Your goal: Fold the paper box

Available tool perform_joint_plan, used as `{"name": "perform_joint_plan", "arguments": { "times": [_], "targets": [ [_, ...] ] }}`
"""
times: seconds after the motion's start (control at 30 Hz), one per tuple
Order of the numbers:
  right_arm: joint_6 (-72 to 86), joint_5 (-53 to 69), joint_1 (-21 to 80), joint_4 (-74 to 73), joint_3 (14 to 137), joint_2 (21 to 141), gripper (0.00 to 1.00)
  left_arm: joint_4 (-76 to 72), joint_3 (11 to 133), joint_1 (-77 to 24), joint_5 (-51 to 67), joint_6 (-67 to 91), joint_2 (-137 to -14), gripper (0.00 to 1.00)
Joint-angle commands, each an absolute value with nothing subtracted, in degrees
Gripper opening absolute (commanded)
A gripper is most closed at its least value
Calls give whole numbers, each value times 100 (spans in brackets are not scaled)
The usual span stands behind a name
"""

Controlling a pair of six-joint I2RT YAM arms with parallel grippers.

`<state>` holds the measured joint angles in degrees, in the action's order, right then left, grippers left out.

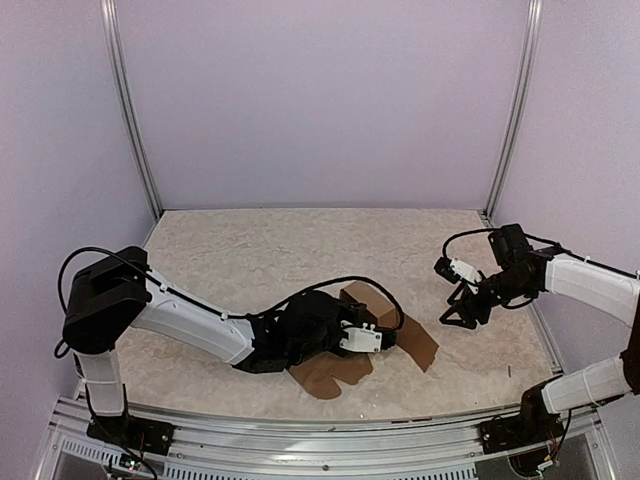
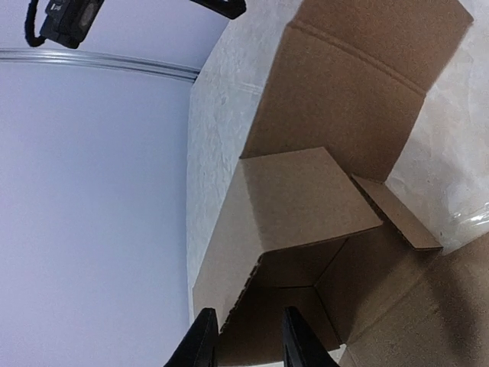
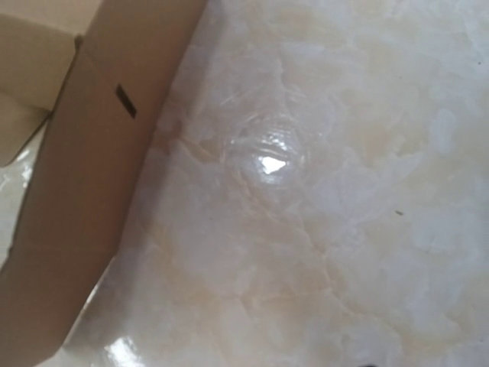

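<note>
The paper box (image 1: pixel 415 342) is brown cardboard lying mid-table, partly folded, with flat flaps spread to the right and towards the front. In the left wrist view the paper box (image 2: pixel 306 206) shows raised panels forming a corner, with a wide flap flat beyond them. My left gripper (image 2: pixel 244 319) straddles the edge of one raised wall, one finger outside and one inside, and a gap still shows between them. From above, my left gripper (image 1: pixel 380 330) is low over the box's middle. My right gripper (image 1: pixel 455 318) hovers open to the right of the box, holding nothing. Its wrist view shows only a box flap (image 3: pixel 84 191) and bare table.
The table top (image 1: pixel 250 260) is pale marbled beige and glossy. Metal frame posts (image 1: pixel 130 110) rise at the back corners in front of plain walls. A metal rail (image 1: pixel 320 435) runs along the near edge between the arm bases.
</note>
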<state>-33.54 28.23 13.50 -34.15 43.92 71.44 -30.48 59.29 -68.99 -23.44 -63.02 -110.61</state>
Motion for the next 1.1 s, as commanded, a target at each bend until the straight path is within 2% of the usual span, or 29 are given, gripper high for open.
{"name": "perform_joint_plan", "arguments": {
  "times": [0.0,0.13,0.37,0.6,0.83,1.07],
  "targets": [
    [-3355,2878,1426,-3460,4377,7084,62,-3385,6099,-6818,-2441,-6973,-11371,28],
    [-3351,2889,1424,-3466,4368,7084,62,-3730,6072,-6724,-2514,-7299,-11513,27],
    [-3346,2941,1424,-3454,4381,7134,62,-5323,5976,-6488,-2618,-8219,-12017,25],
    [-3364,2936,1430,-3487,4368,7111,62,-5546,5915,-6224,-2468,-8306,-12091,25],
    [-3347,2971,1424,-3468,4367,7110,61,-5688,6060,-6196,-2446,-8439,-12196,12],
    [-3334,2996,1426,-3461,4377,7102,61,-5490,6126,-6277,-2523,-8385,-12157,5]
  ]
}}
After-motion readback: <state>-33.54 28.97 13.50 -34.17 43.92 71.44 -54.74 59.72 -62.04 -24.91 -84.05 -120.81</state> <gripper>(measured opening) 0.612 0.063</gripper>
